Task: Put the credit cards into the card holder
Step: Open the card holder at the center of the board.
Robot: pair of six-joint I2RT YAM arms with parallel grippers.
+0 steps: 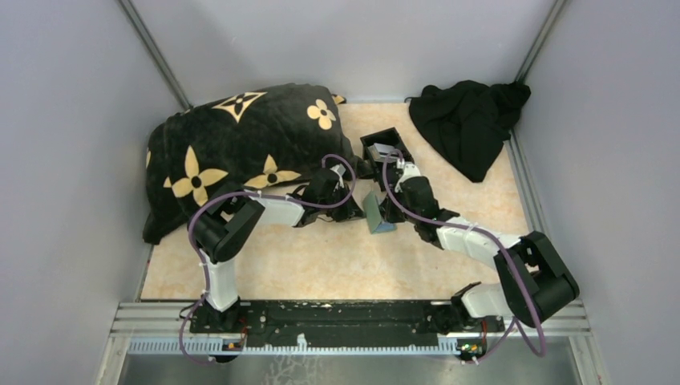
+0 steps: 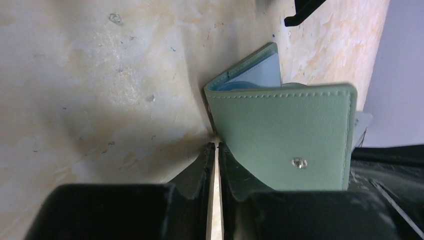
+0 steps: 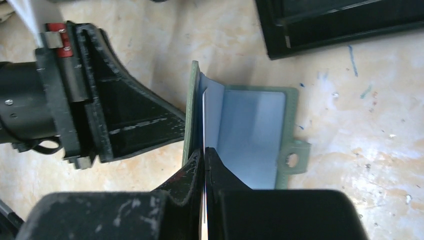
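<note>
The sage-green card holder [image 1: 377, 215] stands open on the table between my two grippers. In the left wrist view its snap-buttoned cover [image 2: 280, 135] stands upright. My left gripper [image 2: 216, 146] is shut with nothing between its jaws, its tip against that cover; its fingers [image 3: 140, 120] show touching the upright flap. My right gripper [image 3: 205, 150] is shut on a thin pale credit card [image 3: 209, 107], held edge-on with its front edge inside the holder [image 3: 252, 135], just behind the flap. More cards [image 1: 383, 149] lie in a black box.
The black open-topped box [image 1: 386, 147] sits just beyond the holder, also in the right wrist view [image 3: 340, 20]. A black pillow with gold flowers [image 1: 240, 144] fills the back left. A black cloth [image 1: 469, 120] lies at the back right.
</note>
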